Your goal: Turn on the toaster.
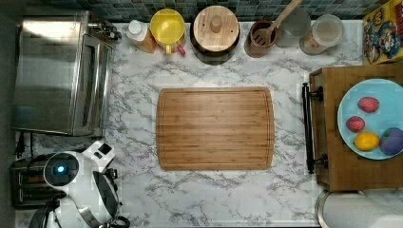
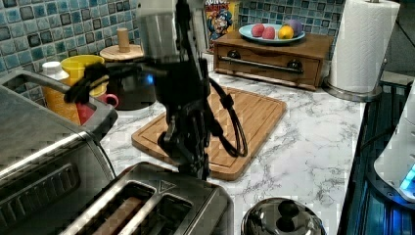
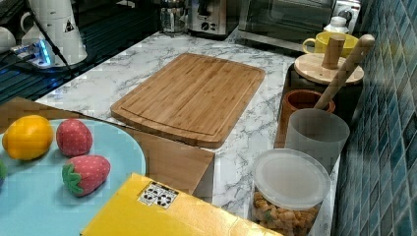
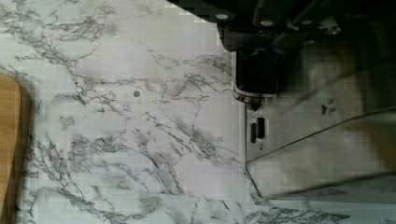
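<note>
Since the job was a lever press and not a lift, handling came down to this.

Bench (image 1: 199, 199): one marble top.

Toaster oven (image 1: 57, 73): one, off the short edge of the cutting board (image 1: 215, 128) on the top view's left, toward the tiled wall.

Cutting board: one, mid-bench, bare.

Toaster (image 2: 147, 205): one, two top slots. It sat past that same short edge of the board, on the side away from the wall. In the top view the arm covered part of it.
- Judged rigid brushed steel, slick-sided and fairly light for its bulk, so it would likely skid on the marble under a sideways shove.
- Wouldn't grip the body.
- Contact belongs on the lever at the end facing the board, pushed straight down so the load goes into the bench.
- Couldn't make out the lever itself.

Kettle (image 2: 279, 218): one, round and shiny, just beside the toaster, no nearer the board.

Hand (image 2: 193, 164): one, hung over the toaster's board-side end, close to or touching it. Its fingers were almost together.
</note>
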